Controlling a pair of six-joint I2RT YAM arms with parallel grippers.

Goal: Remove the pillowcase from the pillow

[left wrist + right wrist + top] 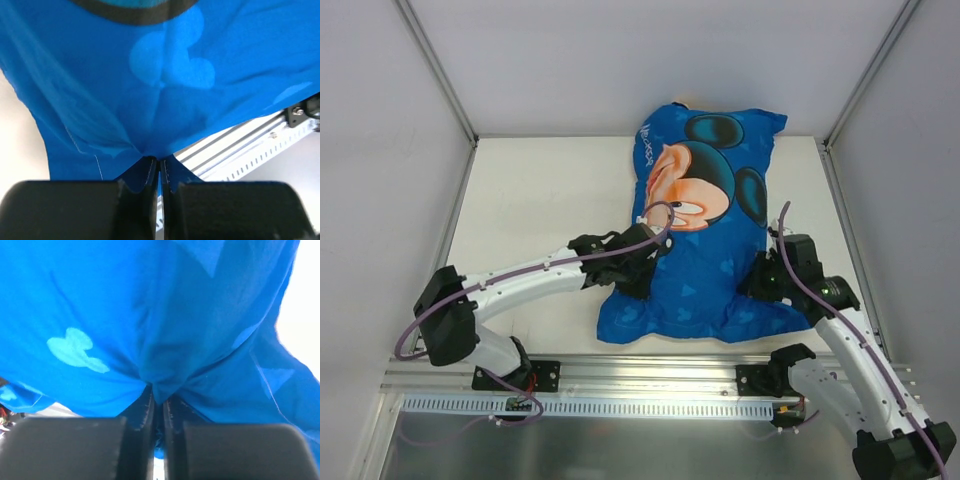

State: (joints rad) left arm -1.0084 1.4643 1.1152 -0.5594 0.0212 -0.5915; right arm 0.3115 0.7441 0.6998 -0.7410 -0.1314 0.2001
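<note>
The bright blue pillowcase [705,240] with the Mickey Mouse face lies up on the table, stuffed and plump. The yellowish pillow is hidden inside it. My left gripper [638,268] is shut on a pinch of the blue fabric at the case's left side; the left wrist view shows the pillowcase [165,75] gathered into the closed jaws of the left gripper [159,160]. My right gripper [763,282] is shut on the fabric at the right side near the front; in the right wrist view the pillowcase [150,315] bunches into the right gripper [157,399].
The white table [530,210] is walled by grey panels at left, back and right. An aluminium rail [650,380] runs along the near edge with both arm bases; the rail also shows in the left wrist view [250,145].
</note>
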